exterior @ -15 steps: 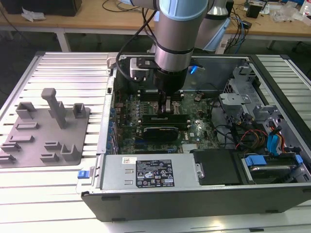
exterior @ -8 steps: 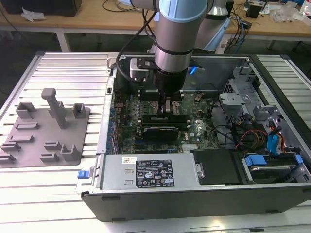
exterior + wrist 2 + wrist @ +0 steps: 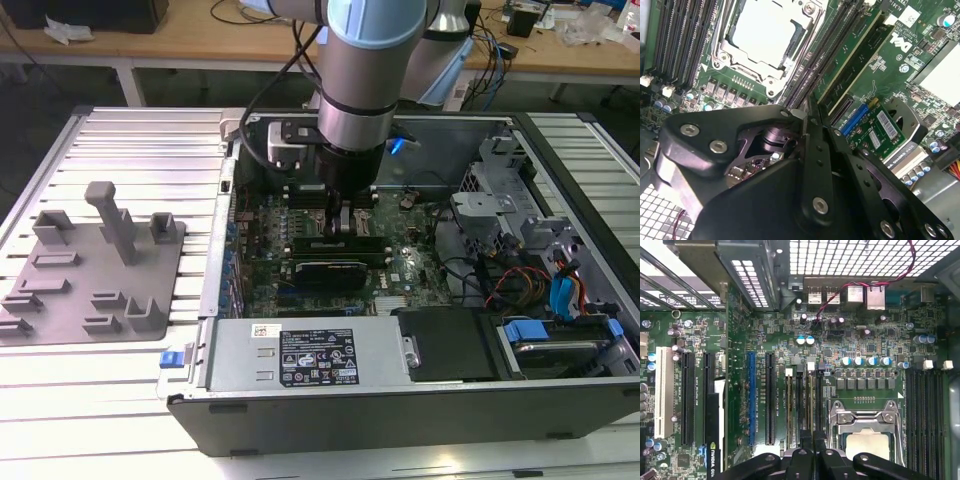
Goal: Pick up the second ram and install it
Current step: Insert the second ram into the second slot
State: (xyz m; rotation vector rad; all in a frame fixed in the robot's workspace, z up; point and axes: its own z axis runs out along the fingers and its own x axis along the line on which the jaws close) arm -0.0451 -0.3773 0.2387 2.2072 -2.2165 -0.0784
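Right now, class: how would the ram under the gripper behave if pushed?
Probably stiff: the ram is a thin flat board. Likely fragile to sideways force, since it stands on edge on the motherboard. Probably light for its length, being so thin.

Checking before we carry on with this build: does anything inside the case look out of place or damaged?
Nothing looks damaged or askew. One oddity: the processor sits bare, with no cooler over it, right beside the memory slots where the tool is down.
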